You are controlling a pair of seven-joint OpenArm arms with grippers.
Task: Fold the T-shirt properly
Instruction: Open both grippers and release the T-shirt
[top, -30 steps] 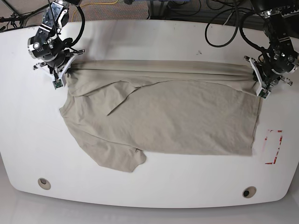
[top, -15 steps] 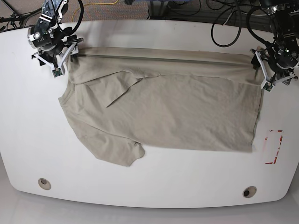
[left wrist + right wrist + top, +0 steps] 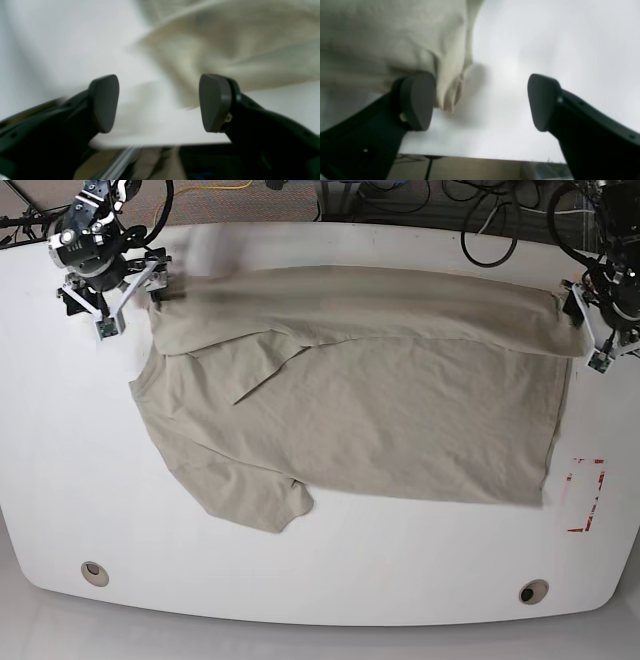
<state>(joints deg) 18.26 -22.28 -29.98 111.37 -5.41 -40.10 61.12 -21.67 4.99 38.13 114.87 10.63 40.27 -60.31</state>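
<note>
We see the beige T-shirt spread wrinkled across the white desk (one sleeve sticks out near us); both arms' jaws stand released, holding nothing.

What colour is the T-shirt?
Plain beige, no print; the T-shirt shows best in the base view.

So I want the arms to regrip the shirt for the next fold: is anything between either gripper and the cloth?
Nothing visible. The left gripper and right gripper both hang open at the far corners of the T-shirt, with only bare white table around the cloth. The shirt's edge sits against the right gripper's one finger.
</note>
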